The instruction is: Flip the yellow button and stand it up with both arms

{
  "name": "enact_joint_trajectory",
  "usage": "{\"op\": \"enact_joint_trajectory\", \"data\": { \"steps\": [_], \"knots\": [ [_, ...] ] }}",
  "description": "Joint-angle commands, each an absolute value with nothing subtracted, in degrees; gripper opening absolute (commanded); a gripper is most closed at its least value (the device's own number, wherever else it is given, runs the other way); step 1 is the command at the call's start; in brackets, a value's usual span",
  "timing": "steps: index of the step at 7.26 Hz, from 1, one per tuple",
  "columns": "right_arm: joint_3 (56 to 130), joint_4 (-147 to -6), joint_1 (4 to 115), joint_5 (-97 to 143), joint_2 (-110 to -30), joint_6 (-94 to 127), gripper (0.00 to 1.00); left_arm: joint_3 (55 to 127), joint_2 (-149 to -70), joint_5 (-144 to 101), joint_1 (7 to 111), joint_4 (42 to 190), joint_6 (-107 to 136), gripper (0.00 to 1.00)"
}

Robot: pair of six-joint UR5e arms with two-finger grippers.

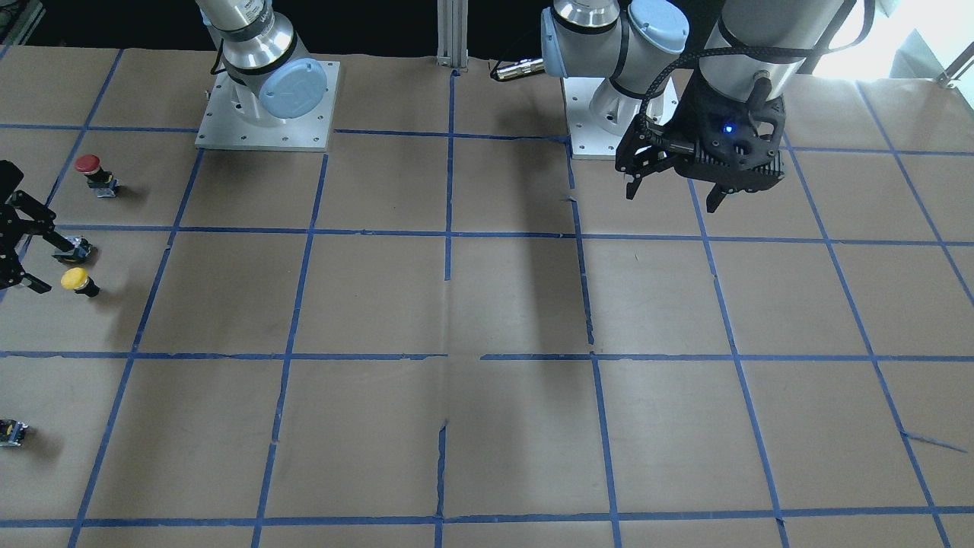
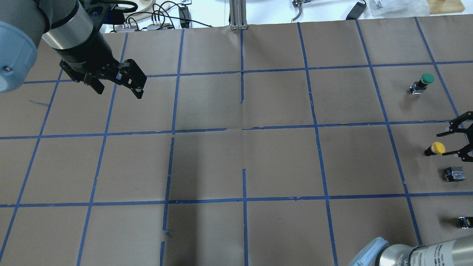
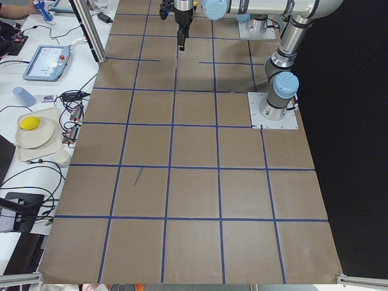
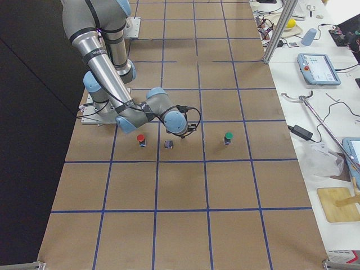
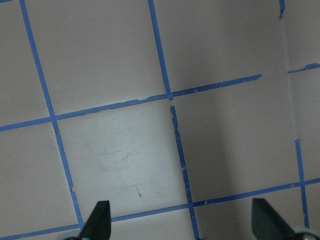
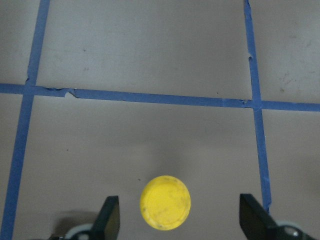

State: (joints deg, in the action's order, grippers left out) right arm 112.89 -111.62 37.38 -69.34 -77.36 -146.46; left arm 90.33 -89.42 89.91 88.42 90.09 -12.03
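Yellow button (image 2: 438, 148): standing upright in the right half of the table (image 2: 236, 162), about midway between the robot-side edge and the operators' edge, well short of the right end edge. Round cap turned toward the right gripper, black collar beneath the cap.

Right gripper (image 2: 448, 145): low over the paper at the button, fingers spread wide, one on each side of the cap (seen face-on, low and centred in the wrist view). Apart from the cap on both sides, gripping nothing.

Left gripper (image 2: 119, 92): raised above the left half of the table, fingers apart. Only brown paper and blue tape lines below it in its wrist view.

Black block (image 2: 453, 173): just beside the yellow button, on the side toward the robot-side edge.

Red button (image 1: 95, 173): upright, further along toward the robot-side edge, apart from the block.

Green button (image 2: 423, 83): upright, toward the operators' edge, well apart from the yellow one.

Surface: brown paper over the whole table, marked into squares by blue tape.
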Motion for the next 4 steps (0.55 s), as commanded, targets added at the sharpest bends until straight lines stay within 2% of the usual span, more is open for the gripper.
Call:
{"op": "enact_joint_trajectory", "data": {
  "steps": [1,4],
  "knots": [
    [111.01,-109.70,39.97,-69.26,-80.49,-138.38,1.00,90.35,-89.47,89.91,88.42,90.09,-12.04,0.99],
    [101.91,-102.69,50.06,-72.14,-82.70,-117.69,1.00,90.26,-89.47,90.00,88.42,90.09,-12.04,0.99]
  ]
}}
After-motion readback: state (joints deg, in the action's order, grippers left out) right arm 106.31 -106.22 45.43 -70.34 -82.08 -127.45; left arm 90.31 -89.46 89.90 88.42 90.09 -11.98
